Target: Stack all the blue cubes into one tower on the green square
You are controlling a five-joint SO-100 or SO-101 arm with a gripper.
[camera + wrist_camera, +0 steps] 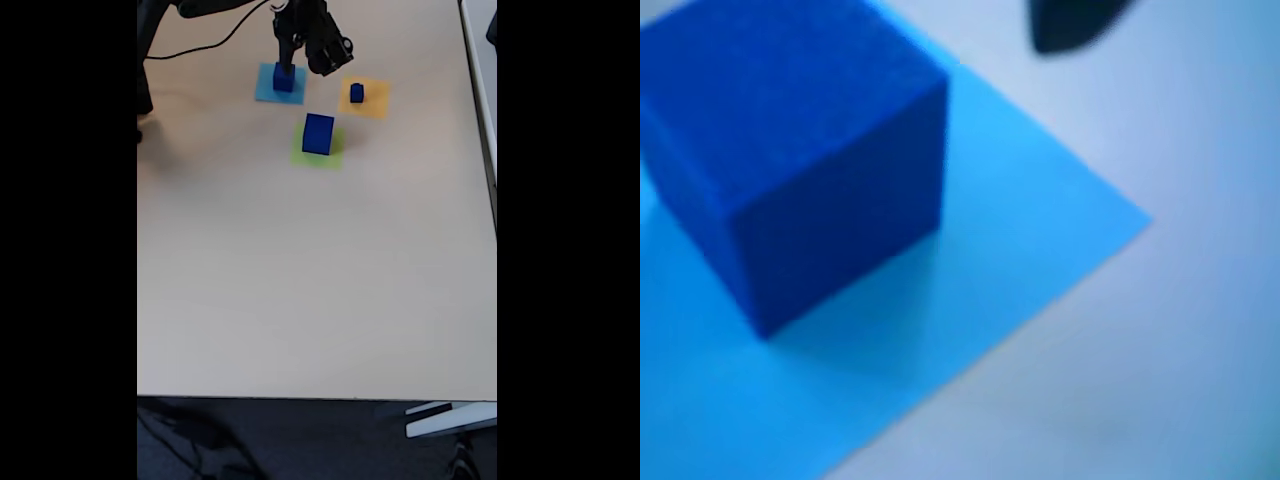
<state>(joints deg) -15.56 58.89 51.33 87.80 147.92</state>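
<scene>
Jaw state: cannot tell; fixed view too small and dark at the gripper (287, 62), poised just above the medium blue cube (285, 79). Dark finger tip (1070, 25) visible at top edge of wrist view, apart from the cube, over bare table.

Medium blue cube (800, 150) seated on the light-blue square (266, 92), blurred in wrist view, upright, near the square's far portion; a corner of the square (1040, 230) extending to the right of it.

Largest blue cube (318, 133) standing on the green square (333, 156), single, nothing stacked on top. Smallest blue cube (357, 93) resting on the orange-yellow square (375, 103), to the right in fixed view. All three cubes well apart from one another.

Surface: pale beige table (300, 270), smooth, evenly lit, slight shadow at left edge. Black cable (215, 42) trailing across far left of table. Dark floor (250, 440) below the near edge; a light-coloured bar (450, 420) at lower right. Second pale surface (482, 60) beside the right edge.
</scene>
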